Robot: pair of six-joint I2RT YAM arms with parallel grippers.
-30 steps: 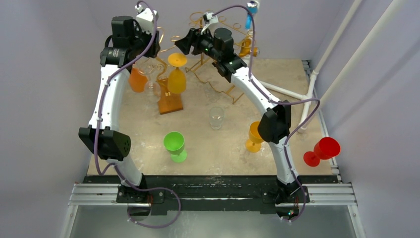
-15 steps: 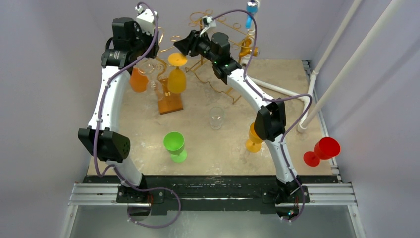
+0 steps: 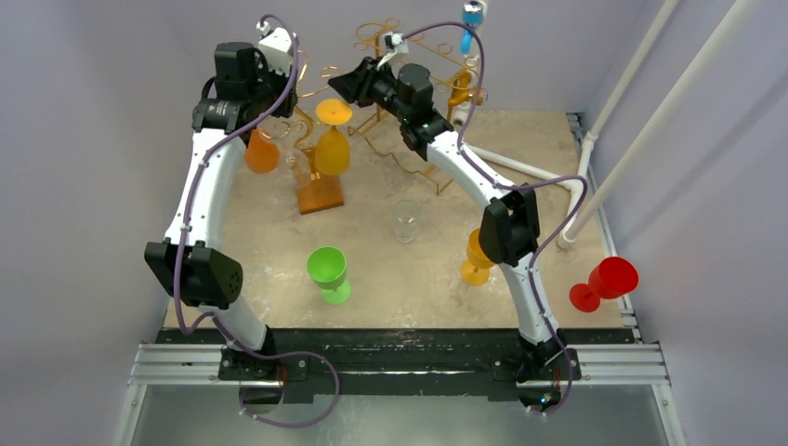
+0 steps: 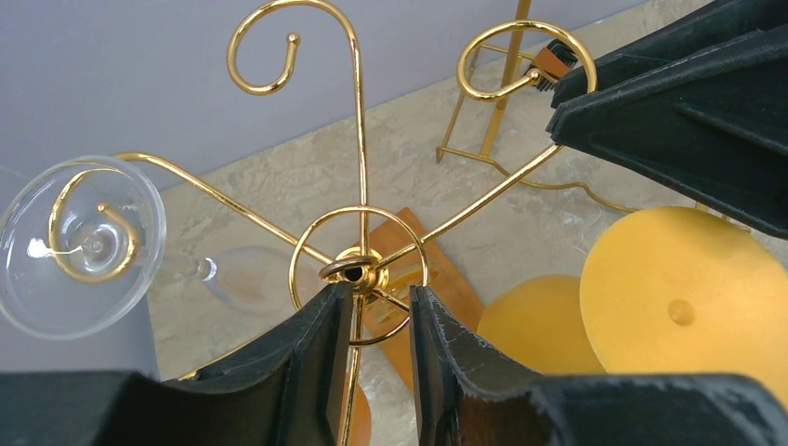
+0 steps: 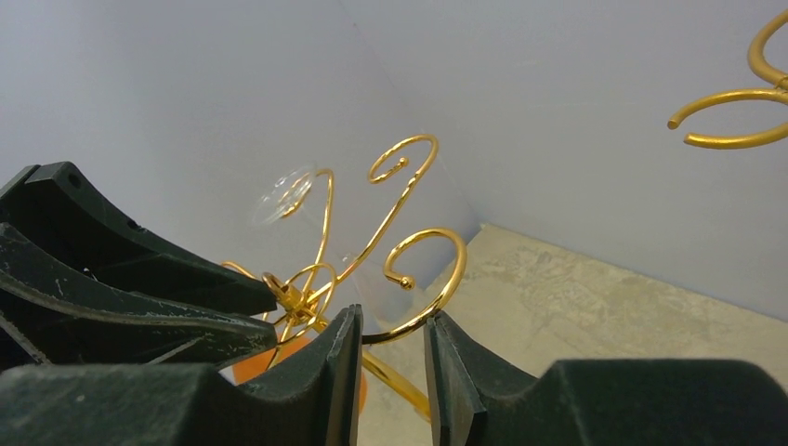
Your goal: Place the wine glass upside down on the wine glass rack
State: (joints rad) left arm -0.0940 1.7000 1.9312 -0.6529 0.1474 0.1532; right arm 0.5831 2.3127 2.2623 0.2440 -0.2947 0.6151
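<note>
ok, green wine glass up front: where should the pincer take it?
Likely the stem under the bowl, coming level from the near side. The green wine glass stands upright, mouth up, nothing crowding it; a stem grip leaves the foot free for the wine glass rack.

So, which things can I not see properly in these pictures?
- Left wrist view: whether the left gripper touches the rack hub; its fingers cover the contact.
- Right wrist view: whether the right gripper pinches the rack arm; same reason.
- Top view: the upright orange glass, partly behind the right arm.
</note>
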